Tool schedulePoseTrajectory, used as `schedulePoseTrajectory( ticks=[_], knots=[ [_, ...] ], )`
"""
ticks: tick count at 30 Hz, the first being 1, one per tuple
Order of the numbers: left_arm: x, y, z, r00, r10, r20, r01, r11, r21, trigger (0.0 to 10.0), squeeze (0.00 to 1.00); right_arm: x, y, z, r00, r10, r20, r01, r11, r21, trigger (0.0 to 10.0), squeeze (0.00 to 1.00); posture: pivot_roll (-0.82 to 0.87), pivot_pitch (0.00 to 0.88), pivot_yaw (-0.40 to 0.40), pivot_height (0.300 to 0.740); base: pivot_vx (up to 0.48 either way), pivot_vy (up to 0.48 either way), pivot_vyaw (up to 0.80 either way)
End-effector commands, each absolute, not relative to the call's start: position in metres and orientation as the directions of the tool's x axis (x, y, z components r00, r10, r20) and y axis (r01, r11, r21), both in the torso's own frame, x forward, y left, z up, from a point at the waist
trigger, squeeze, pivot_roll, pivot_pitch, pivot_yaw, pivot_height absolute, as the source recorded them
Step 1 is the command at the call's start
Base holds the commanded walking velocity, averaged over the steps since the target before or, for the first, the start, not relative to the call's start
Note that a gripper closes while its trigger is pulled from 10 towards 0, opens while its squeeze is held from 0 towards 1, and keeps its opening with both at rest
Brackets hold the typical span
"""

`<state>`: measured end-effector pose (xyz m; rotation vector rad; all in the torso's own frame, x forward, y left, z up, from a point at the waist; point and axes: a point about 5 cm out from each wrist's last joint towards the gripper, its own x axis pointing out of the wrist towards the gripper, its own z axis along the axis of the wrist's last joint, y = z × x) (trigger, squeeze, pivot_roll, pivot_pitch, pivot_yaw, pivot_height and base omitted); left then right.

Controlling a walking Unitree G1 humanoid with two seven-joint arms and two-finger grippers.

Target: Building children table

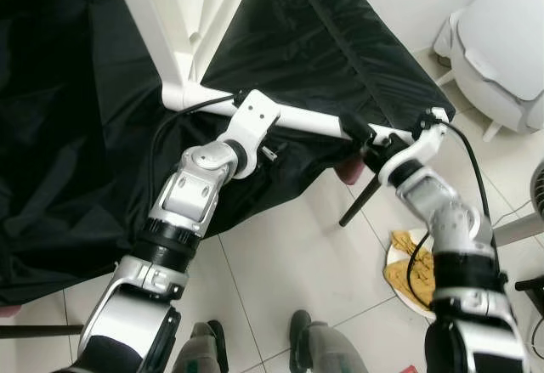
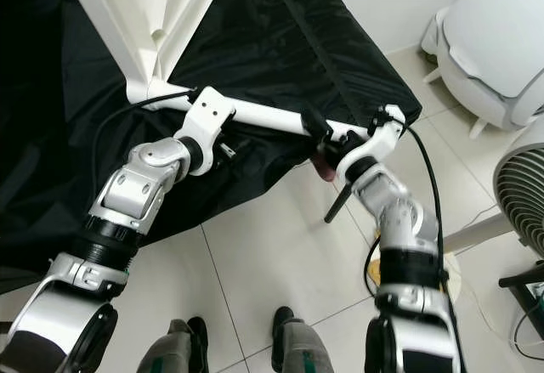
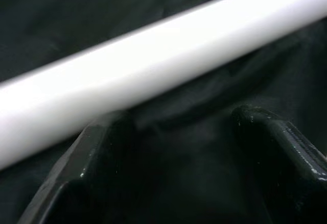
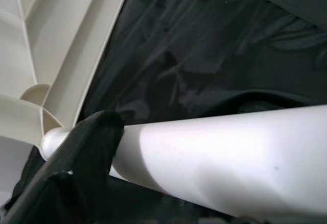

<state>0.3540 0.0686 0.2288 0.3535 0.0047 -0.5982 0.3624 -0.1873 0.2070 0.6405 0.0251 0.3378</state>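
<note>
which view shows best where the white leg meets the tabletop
The left eye view: the white leg runs whole into the tabletop corner. The right eye view matches. The right wrist view shows the joint close up; the left wrist view, bare tube.

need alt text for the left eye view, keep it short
Both robot arms reach to a white table leg lying across black cloth, its far end meeting the white tabletop's corner. The left hand is at the leg's middle and the right hand near its free end, above a tiled floor.
</note>
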Motion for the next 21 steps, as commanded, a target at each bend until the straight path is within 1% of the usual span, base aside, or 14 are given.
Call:
schedulePoseTrajectory(
  ticks=[1,3,8,13,18,21],
  knots=[
    [0.356,0.081,0.229,0.916,-0.398,-0.044,0.388,0.855,0.346,10.0,0.0,0.364,-0.194,0.188,0.962,0.27,-0.026,-0.199,0.766,0.612,10.0,0.0,0.03,0.259,0.008,0.74,0.0,0.0,0.0],
    [0.354,0.085,0.227,0.925,-0.378,-0.047,0.37,0.863,0.343,10.0,0.0,0.374,-0.193,0.201,0.965,0.261,-0.016,-0.193,0.752,0.631,10.0,0.0,0.03,0.26,0.0,0.74,0.0,0.0,0.0],
    [0.352,0.089,0.226,0.929,-0.366,-0.045,0.358,0.867,0.345,10.0,0.0,0.385,-0.193,0.211,0.97,0.241,-0.035,-0.158,0.733,0.662,10.0,0.0,0.03,0.261,-0.008,0.74,0.0,0.0,0.0],
    [0.35,0.099,0.227,0.946,-0.322,-0.039,0.315,0.881,0.354,10.0,0.0,0.404,-0.193,0.221,0.981,0.189,-0.049,-0.096,0.685,0.722,10.0,0.0,0.04,0.272,-0.017,0.74,0.0,0.0,0.0],
    [0.348,0.102,0.225,0.947,-0.317,-0.044,0.312,0.885,0.345,10.0,0.0,0.41,-0.19,0.224,0.985,0.171,-0.034,-0.093,0.681,0.726,10.0,0.0,0.04,0.274,-0.015,0.74,0.0,0.0,0.0],
    [0.347,0.102,0.224,0.948,-0.314,-0.048,0.311,0.887,0.342,10.0,0.0,0.413,-0.184,0.227,0.981,0.195,-0.006,-0.126,0.657,0.744,10.0,0.0,0.04,0.276,-0.015,0.74,0.0,0.0,0.0]
  ],
)
